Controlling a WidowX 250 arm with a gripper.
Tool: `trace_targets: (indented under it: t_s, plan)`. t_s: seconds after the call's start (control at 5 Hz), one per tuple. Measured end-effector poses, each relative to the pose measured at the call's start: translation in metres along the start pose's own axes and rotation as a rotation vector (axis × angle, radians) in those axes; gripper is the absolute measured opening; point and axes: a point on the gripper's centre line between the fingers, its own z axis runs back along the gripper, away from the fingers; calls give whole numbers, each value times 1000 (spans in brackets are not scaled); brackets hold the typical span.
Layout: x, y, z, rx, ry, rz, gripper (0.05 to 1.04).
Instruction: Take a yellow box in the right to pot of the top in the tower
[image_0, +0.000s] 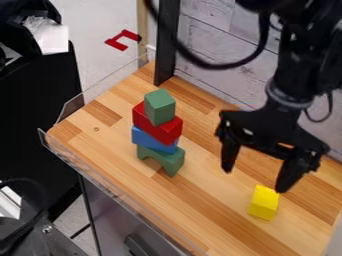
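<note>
The gripper (256, 179) is spread apart, empty. That yellow box (264, 202) looks light and stiff — I'd pinch opposite sides, mid-height.

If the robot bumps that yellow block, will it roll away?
Probably not: the yellow block has flat sides, so it would more likely slide on the wooden table. Its straight edges suggest it's stiff and shouldn't squash if pinched.

blk post (167, 52) by plank wall (214, 17), at wood tbl (214, 225); red mark (116, 44) on flr (100, 17).
</note>
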Motion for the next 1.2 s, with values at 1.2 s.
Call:
trace_targets:
  t_s: [1.2]
  plan:
    - [4,-31,-37,-72,27,-5,1001]
